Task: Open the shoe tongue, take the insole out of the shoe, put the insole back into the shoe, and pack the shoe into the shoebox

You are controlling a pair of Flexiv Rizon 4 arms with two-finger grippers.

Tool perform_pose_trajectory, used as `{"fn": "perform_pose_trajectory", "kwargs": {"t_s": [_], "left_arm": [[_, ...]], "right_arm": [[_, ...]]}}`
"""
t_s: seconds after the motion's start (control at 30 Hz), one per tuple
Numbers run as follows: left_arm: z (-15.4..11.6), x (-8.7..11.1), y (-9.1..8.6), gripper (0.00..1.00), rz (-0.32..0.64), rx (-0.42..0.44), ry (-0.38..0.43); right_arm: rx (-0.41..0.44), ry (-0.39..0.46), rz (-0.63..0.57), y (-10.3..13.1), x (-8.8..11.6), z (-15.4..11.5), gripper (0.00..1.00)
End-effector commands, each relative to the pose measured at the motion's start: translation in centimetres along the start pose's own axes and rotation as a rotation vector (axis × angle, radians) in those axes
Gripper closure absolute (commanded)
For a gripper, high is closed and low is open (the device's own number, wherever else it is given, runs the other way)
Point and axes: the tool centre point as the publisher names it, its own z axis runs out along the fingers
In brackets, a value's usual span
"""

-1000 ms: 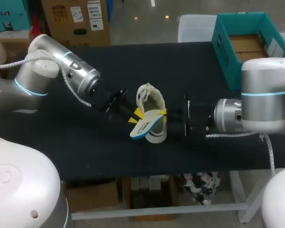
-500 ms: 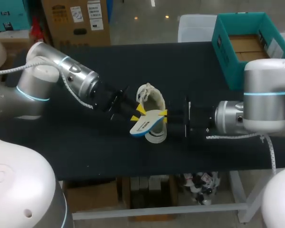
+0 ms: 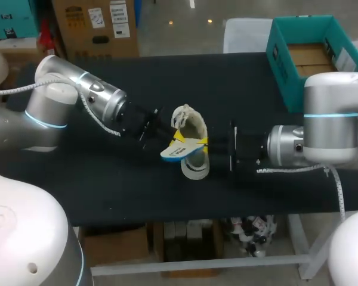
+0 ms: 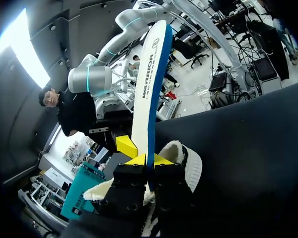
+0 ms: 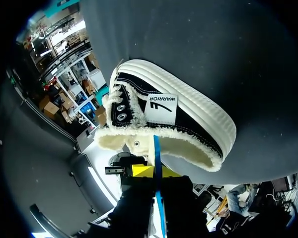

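Observation:
A black shoe with a white fleece lining lies mid-table, its opening facing up. Just above it the white insole with a blue underside is held on edge. My left and right grippers are both shut on it near the same end, and the other end sticks out free. In the left wrist view the insole rises from between my left gripper's tips, over the shoe. In the right wrist view the insole's blue edge runs from my right gripper toward the shoe.
The open teal shoebox stands at the table's back right corner, behind my right arm. The black tabletop stretches bare in front of the shoe and to the left.
My left gripper has moved in toward the shoe and closed on the insole. The insole has tipped and shifted slightly left. The right arm has barely moved.

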Motion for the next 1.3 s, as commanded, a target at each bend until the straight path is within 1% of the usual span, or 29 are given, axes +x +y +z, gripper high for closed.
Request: {"fn": "perform_pose_trajectory", "kwargs": {"t_s": [0.03, 0.23, 0.43, 0.77, 1.0, 1.23, 1.27, 1.3], "left_arm": [[-0.2, -0.3, 0.0, 1.0, 0.004, 0.004, 0.002], [-0.2, -0.3, -0.1, 1.0, 0.013, -0.005, 0.016], [0.0, -0.2, 0.6, 1.0, -0.004, -0.008, 0.027], [-0.3, -0.5, 2.4, 1.0, -0.032, -0.021, 0.041], [-0.2, -0.2, 3.1, 1.0, -0.051, -0.024, 0.044], [0.0, 0.0, 3.0, 1.0, -0.055, -0.022, 0.048], [0.0, 0.0, 3.0, 1.0, -0.056, -0.022, 0.048], [0.0, 0.0, 3.0, 1.0, -0.056, -0.022, 0.048]], "right_arm": [[0.009, 0.0, -0.003, 0.2, 0.0, 0.2, 1.0], [0.01, -0.004, -0.011, 0.5, 0.0, 0.4, 1.0], [0.002, -0.002, -0.005, 1.2, -0.2, 0.7, 1.0], [-0.002, -0.002, 0.012, 2.6, -0.4, 1.3, 1.0], [0.0, -0.013, 0.028, 3.2, -0.5, 1.6, 1.0], [0.01, -0.035, 0.028, 3.1, -0.2, 1.6, 1.0], [0.01, -0.034, 0.026, 3.0, -0.2, 1.6, 0.98], [0.007, -0.034, 0.021, 2.6, -0.1, 1.4, 0.62]]}}
